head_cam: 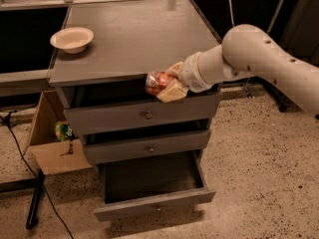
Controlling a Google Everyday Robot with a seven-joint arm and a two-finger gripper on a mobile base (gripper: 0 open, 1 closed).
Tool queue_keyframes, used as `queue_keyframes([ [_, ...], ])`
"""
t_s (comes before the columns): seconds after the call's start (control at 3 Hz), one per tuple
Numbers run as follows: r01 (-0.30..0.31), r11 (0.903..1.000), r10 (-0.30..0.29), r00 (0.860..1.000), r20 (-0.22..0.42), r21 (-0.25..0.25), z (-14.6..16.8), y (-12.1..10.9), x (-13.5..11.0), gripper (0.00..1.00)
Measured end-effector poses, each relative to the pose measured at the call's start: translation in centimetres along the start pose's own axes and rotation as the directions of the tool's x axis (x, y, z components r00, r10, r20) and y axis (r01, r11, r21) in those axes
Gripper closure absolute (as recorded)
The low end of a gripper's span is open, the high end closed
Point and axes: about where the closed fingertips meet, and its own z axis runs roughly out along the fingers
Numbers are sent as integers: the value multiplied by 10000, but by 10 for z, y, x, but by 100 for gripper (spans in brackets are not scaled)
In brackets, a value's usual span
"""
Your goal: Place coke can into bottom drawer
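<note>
A grey three-drawer cabinet (134, 34) is shown from above at mid-frame. A red coke can (153, 81) is held in the air at the front edge of the cabinet top, clenched between the tan fingers of the gripper (163, 82). The gripper is carried on a white arm (259, 59) entering from the right. The bottom drawer (154, 206) is seen pulled open at lower centre, well below the can. A white bowl (72, 39) is set at the top's upper left.
</note>
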Motion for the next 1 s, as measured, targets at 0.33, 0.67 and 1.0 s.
queue_keyframes([
  [0.33,417,9991,-416,9989,208,-41,4,21,8,100],
  [0.67,682,9976,-672,9961,581,-155,28,49,33,100],
  [1.0,781,9964,-755,9943,748,-318,49,66,50,100],
])
